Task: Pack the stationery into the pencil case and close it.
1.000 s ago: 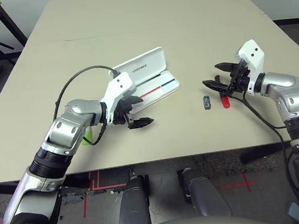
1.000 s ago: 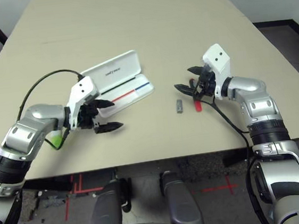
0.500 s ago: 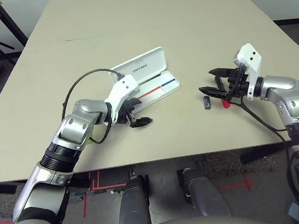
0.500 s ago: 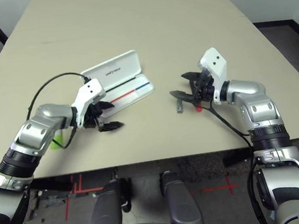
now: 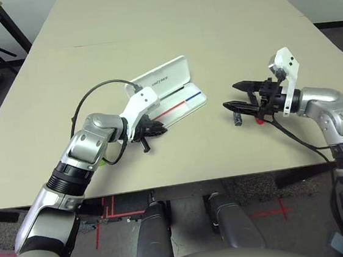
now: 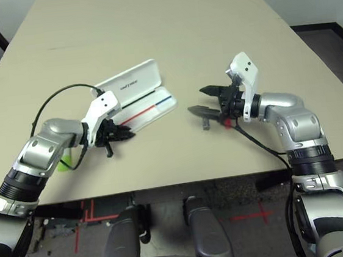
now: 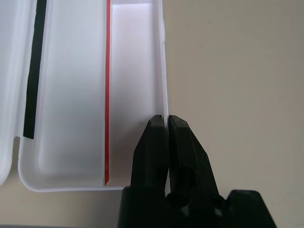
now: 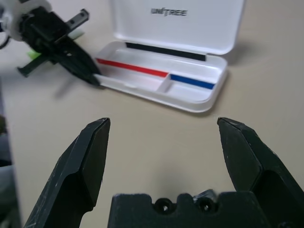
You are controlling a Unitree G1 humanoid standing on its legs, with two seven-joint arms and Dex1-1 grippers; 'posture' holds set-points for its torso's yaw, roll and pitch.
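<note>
Left tool (image 7: 168,142) has newly closed, clamped on the near wall of the case (image 7: 165,71), likely steadying it for packing. Right tool (image 8: 164,161) stands apart, empty, above the block (image 5: 237,119).

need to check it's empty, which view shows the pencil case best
Right wrist view: the case shows its open lid, logo and compartments, though the left gripper hides one corner. Left wrist view: close-up of part, wall between the fingers. Both eye views: smaller, near corner covered.
</note>
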